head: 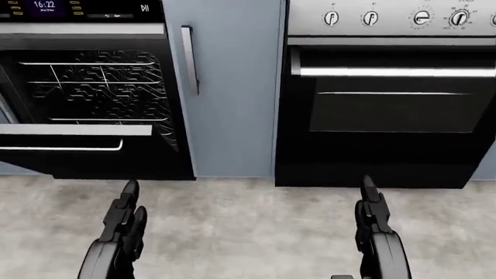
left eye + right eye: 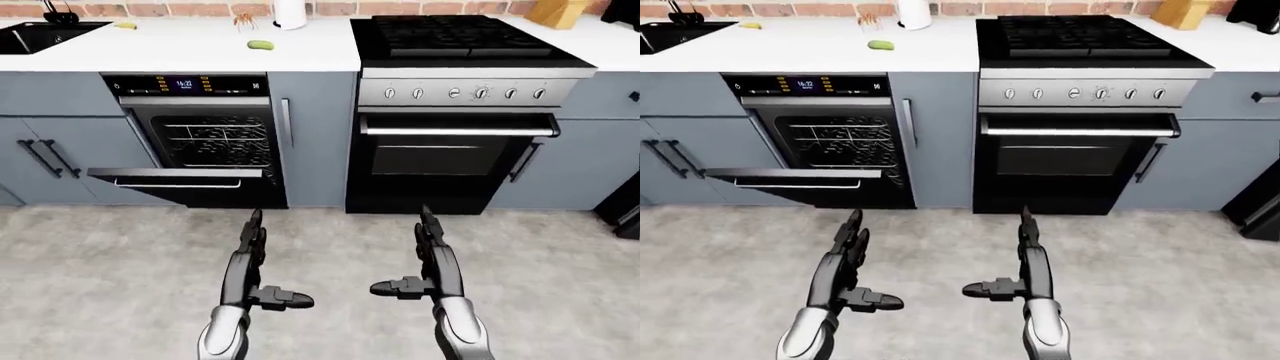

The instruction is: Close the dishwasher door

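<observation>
Only one piece of writing reads clearly: the dishwasher (image 2: 190, 139) control strip shows "16:22" in blue, flanked by small amber marks too fine to make out. One dishwasher door (image 2: 178, 174) hangs partly open at a tilt, a dark slab with a pale upper edge and a thin silver handle bar along its edge, at the left of the left-eye view under the white tabletop (image 2: 200, 52). Behind it the wire racks show in the black cavity. One oven (image 2: 455, 150) stands to the right, its door shut, with six knobs in a row above a single bar handle and a black hob on top. Two hands reach over the floor (image 2: 100, 285): the left hand (image 2: 250, 259) and the right hand (image 2: 432, 251), both with fingers straight and spread open, thumbs turned inward, gripping nothing, well apart from the door.
</observation>
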Robot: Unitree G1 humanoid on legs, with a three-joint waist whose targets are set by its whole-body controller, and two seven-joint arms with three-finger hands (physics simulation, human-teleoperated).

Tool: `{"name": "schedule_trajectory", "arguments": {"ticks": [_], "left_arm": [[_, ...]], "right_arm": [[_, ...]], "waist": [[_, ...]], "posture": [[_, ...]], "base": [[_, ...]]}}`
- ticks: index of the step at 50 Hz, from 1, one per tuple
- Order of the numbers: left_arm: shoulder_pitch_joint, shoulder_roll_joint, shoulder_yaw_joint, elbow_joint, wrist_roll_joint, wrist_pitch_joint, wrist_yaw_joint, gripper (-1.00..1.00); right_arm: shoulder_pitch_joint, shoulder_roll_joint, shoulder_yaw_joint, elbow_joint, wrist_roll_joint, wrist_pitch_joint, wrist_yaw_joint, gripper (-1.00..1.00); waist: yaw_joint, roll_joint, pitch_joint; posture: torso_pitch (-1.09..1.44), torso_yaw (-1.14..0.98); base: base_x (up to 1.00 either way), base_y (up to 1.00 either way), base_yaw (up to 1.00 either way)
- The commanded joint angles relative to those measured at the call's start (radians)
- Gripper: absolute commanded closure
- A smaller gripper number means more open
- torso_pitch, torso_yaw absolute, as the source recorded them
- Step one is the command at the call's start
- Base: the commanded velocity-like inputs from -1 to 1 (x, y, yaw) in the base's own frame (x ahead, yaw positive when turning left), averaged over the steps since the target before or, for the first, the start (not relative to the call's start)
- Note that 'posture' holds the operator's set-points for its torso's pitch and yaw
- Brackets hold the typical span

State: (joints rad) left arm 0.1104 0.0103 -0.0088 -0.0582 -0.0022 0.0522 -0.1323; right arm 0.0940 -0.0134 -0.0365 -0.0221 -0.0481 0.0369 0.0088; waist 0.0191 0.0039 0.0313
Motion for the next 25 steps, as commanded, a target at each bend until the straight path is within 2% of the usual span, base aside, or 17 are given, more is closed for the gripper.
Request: {"name": "schedule_trajectory", "arguments": {"ticks": [1, 7, 14, 18, 20, 22, 23, 25], "left_arm": [[-0.016, 0.001, 0.0, -0.033, 0.003, -0.035, 0.003, -1.0], [-0.016, 0.002, 0.001, -0.032, 0.003, -0.034, 0.002, -1.0], [-0.013, 0.0, -0.003, -0.027, 0.005, -0.04, 0.0, -1.0], [-0.012, 0.0, -0.006, -0.02, 0.008, -0.045, 0.0, -1.0], [-0.012, 0.0, -0.007, -0.021, 0.009, -0.045, -0.001, -1.0], [-0.014, 0.001, -0.006, -0.016, 0.01, -0.047, 0.0, -1.0], [-0.014, 0.001, -0.006, -0.016, 0.009, -0.046, -0.001, -1.0], [-0.012, 0.001, -0.005, -0.024, 0.008, -0.042, -0.002, -1.0]], "right_arm": [[-0.014, -0.001, 0.0, -0.044, 0.003, -0.031, 0.001, -1.0], [-0.018, 0.0, 0.002, -0.035, 0.003, -0.032, 0.0, -1.0], [-0.017, 0.0, 0.003, -0.034, 0.004, -0.026, -0.001, -1.0], [-0.021, -0.002, -0.001, -0.022, 0.007, -0.032, -0.001, -1.0], [-0.019, -0.001, 0.0, -0.028, 0.007, -0.027, -0.001, -1.0], [-0.018, -0.001, 0.001, -0.03, 0.007, -0.028, -0.001, -1.0], [-0.018, -0.001, 0.001, -0.03, 0.007, -0.028, -0.001, -1.0], [-0.016, -0.001, 0.002, -0.033, 0.007, -0.025, -0.001, -1.0]], "waist": [[0.0, -0.002, -0.01], [0.005, 0.003, -0.008], [0.006, -0.023, -0.001], [0.0, -0.004, -0.004], [-0.005, 0.022, -0.007], [-0.005, 0.061, -0.003], [-0.003, 0.038, -0.005], [-0.001, 0.049, -0.009]], "posture": [[0.0, 0.0], [0.0, 0.0], [0.0, 0.0], [0.0, 0.0], [0.0, 0.0], [0.0, 0.0], [0.0, 0.0], [0.0, 0.0]], "base": [[0.0, 0.0, 0.34], [0.0, 0.0, 0.34], [0.0, 0.0, 0.35], [0.0, 0.0, 0.36], [0.0, 0.0, 0.41], [0.0, 0.0, 0.41], [0.0, 0.0, 0.42], [0.0, 0.0, 0.41]]}}
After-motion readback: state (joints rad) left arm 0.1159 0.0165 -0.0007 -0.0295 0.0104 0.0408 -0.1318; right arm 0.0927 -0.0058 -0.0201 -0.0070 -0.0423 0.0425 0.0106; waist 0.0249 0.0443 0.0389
